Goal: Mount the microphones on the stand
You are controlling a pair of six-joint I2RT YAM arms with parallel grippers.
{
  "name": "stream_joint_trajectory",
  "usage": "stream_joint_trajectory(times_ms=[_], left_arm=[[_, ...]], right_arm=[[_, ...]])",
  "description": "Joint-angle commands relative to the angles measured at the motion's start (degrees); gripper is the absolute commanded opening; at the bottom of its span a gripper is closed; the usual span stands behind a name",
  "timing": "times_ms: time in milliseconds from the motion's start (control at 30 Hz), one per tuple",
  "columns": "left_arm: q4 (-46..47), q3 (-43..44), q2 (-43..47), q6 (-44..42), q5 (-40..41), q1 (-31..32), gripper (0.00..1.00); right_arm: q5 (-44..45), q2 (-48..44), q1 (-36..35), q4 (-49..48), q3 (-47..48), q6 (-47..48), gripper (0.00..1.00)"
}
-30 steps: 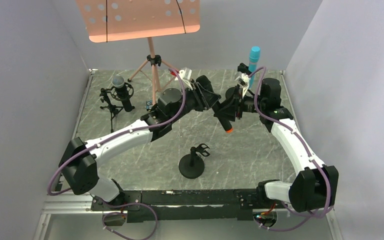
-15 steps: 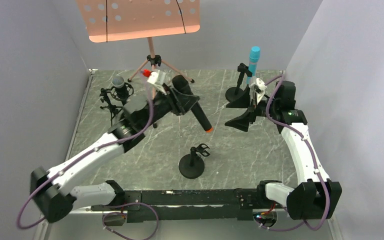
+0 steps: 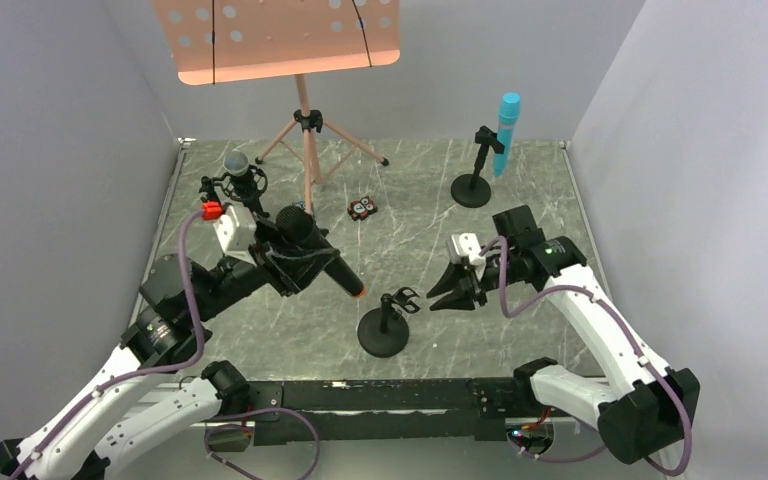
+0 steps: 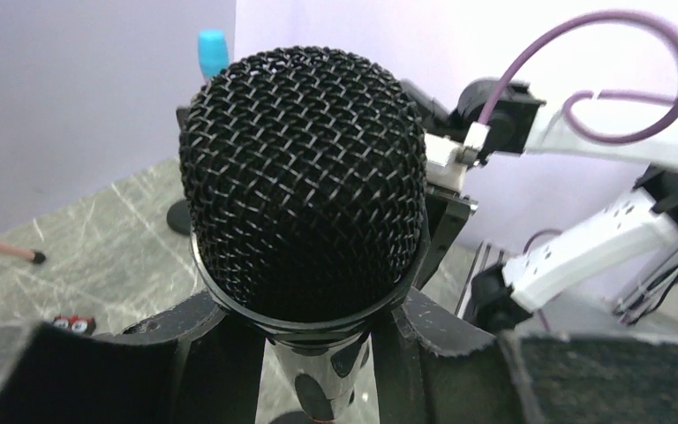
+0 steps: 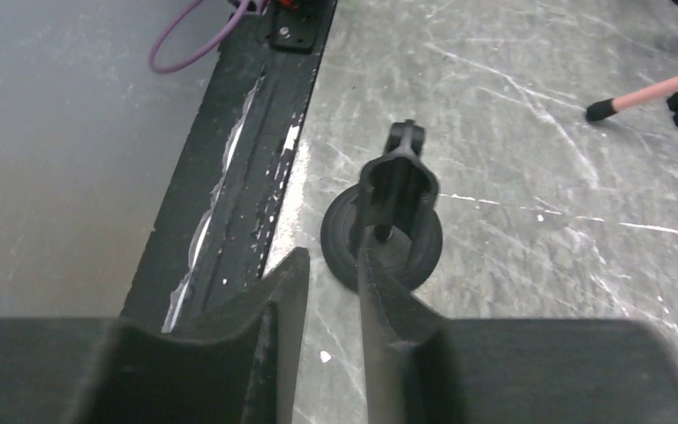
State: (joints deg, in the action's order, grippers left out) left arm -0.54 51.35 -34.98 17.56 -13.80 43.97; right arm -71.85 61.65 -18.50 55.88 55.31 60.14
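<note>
My left gripper is shut on the black microphone with the orange end and holds it tilted above the table, orange tip down toward the empty stand. In the left wrist view its black mesh head fills the space between my fingers. My right gripper is open a little and empty, low beside the stand's clip. In the right wrist view the stand lies just ahead. The turquoise microphone stands clipped in the back-right stand. The silver-headed microphone sits in the back-left stand.
A music stand with a pink desk and tripod legs stands at the back middle. A small black-red clip lies on the table behind the empty stand. Grey walls close in on both sides.
My right gripper has let go of the orange-ended microphone and dropped toward the near stand. My left arm has carried the microphone up, left and nearer.
</note>
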Motion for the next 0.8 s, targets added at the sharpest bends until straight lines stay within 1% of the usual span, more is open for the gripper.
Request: stream_joint_trajectory(times_ms=[0, 33, 67, 133, 167, 333, 533, 767], left_arm=[[-0.87, -2.14, 1.27, -4.25, -3.18, 0.13, 0.0], [-0.07, -2.77, 1.31, -4.21, -3.77, 0.15, 0.0], [1.39, -3.42, 1.34, -4.02, -4.3, 0.1, 0.0], [3.38, -4.19, 0.97, -3.54, -5.15, 0.11, 0.0], [3.77, -4.31, 0.52, -3.38, -5.47, 0.13, 0.0], [7.9, -4.89, -2.06, -2.02, -6.89, 0.07, 0.0], [13.12, -4.42, -6.6, -0.97, -8.42, 0.79, 0.0], [18.8, -3.74, -11.28, -0.04, -8.29, 3.29, 0.0]], right_arm=[[4.56, -1.28, -3.59, -5.53, -1.12, 0.82, 0.19], [4.6, -0.46, -4.2, -5.3, -0.78, 0.75, 0.11], [4.23, 0.45, -4.58, -4.66, -0.41, 1.24, 0.07], [3.18, 1.85, -5.23, -4.45, -0.17, 1.65, 0.02], [2.99, 2.21, -5.42, -5.73, -0.31, 0.26, 0.0], [5.03, 1.77, -6.17, -13.13, -2.25, -6.44, 0.0], [6.95, 2.09, -7.79, -17.09, -4.24, -9.53, 0.0], [9.32, 1.52, -9.22, -21.64, -6.61, -13.24, 0.0]])
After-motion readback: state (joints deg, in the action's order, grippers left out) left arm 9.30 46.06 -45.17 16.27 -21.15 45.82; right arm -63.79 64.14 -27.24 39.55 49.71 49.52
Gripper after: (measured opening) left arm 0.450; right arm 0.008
